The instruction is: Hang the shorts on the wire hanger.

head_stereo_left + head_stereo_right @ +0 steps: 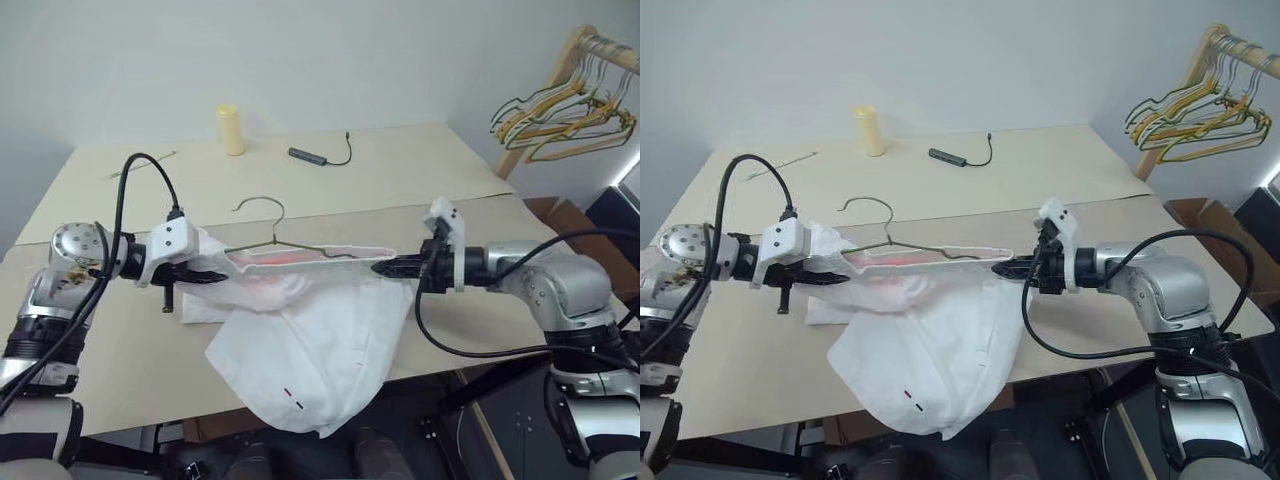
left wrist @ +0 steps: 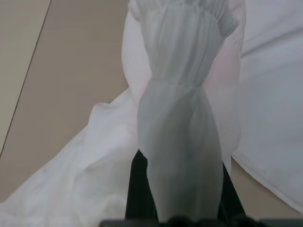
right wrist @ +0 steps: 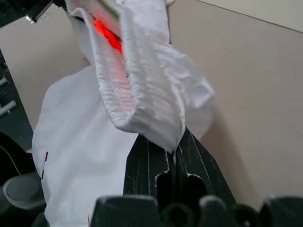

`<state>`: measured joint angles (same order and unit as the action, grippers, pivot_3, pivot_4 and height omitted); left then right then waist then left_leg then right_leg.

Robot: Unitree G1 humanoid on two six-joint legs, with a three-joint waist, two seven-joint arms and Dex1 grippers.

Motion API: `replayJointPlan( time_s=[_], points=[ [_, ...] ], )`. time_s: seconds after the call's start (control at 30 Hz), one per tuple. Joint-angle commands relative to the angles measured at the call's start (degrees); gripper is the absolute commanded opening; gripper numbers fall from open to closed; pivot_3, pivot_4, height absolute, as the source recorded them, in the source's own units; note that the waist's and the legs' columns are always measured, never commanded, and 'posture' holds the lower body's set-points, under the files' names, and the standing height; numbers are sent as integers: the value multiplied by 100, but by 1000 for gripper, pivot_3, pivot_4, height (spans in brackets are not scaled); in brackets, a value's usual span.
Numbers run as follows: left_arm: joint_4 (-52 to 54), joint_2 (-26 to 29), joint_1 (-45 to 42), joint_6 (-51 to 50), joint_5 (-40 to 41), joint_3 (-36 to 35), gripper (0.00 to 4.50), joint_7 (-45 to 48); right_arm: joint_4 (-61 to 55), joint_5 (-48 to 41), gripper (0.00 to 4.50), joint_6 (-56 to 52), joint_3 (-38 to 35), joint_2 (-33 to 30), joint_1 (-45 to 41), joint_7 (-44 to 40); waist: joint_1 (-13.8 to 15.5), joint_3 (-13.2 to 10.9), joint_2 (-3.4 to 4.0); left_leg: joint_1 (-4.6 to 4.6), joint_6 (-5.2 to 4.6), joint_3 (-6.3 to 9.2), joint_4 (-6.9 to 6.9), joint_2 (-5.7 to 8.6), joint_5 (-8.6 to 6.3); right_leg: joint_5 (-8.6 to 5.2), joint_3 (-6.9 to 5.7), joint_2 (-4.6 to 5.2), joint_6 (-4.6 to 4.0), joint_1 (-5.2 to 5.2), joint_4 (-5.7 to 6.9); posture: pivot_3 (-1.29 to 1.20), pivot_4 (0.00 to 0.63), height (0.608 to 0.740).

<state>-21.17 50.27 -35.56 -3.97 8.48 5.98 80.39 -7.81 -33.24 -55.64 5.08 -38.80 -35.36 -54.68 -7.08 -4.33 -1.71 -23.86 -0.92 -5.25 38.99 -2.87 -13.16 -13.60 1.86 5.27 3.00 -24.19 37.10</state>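
Shorts (image 1: 310, 330) waistband pinched taut by left hand (image 1: 222, 272) and right hand (image 1: 382, 267).

Silver-grey arms, white wrist housings, looping black cables, seemingly ridged black-fingered right gripper (image 3: 176, 163)

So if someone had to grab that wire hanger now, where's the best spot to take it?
The hook, taken from above: it stands free over the stretched waistband of the shorts, while the hanger's lower wire sits inside the fabric.

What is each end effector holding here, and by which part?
Both grip the shorts by the elastic waistband: the left end effector at one end, the right end effector at the other, stretching it between them.
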Motion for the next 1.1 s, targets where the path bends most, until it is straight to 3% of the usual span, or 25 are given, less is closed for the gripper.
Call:
replayJointPlan(
  time_s=[0.03, 0.4, 0.7, 0.73, 0.8, 1.1],
  points=[
    [31, 25, -182, -23, 46, -99, 0, 5, -151, 62, 14, 74, -46, 90, -165, 189, 1, 1, -1, 0, 0, 0, 0, 0, 0, 0, 0, 0, 0, 0, 0, -110, 15, 740],
    [14, 44, -166, 12, 72, -110, 0, 132, -65, 284, 14, 241, 23, 226, -192, 486, -2, 1, 0, 0, 0, -2, 0, 0, 0, 0, 0, 0, 0, -1, 0, -109, 20, 740],
    [-119, -28, -243, -2, -257, 15, 0, -110, -318, 378, 14, 579, 52, 88, -196, 226, -4, 1, 0, 0, 0, -1, 0, 0, 0, 0, 0, 0, 0, 0, 0, -111, 22, 740],
    [-135, -53, -259, 7, -291, 44, 0, -128, -402, 369, 565, 587, 85, 106, -176, 208, -3, 1, 0, 0, 0, -1, 0, 0, 0, 0, 0, 0, 0, 0, 0, -112, 22, 740],
    [-134, -106, -291, 4, -331, 99, 0, -152, -543, 352, 1113, 579, 162, 142, -147, 167, -3, 1, 0, 0, 0, -1, 0, 0, 0, 0, 0, 0, 0, 0, 0, -113, 22, 740],
    [-278, -360, -640, -30, -408, 129, 0, -303, -664, 560, 4324, 533, 609, 179, -97, 202, -4, 1, 0, -1, 0, -2, 1, 1, 0, 0, 0, 0, 0, -1, 0, -121, 26, 740]
  ],
)
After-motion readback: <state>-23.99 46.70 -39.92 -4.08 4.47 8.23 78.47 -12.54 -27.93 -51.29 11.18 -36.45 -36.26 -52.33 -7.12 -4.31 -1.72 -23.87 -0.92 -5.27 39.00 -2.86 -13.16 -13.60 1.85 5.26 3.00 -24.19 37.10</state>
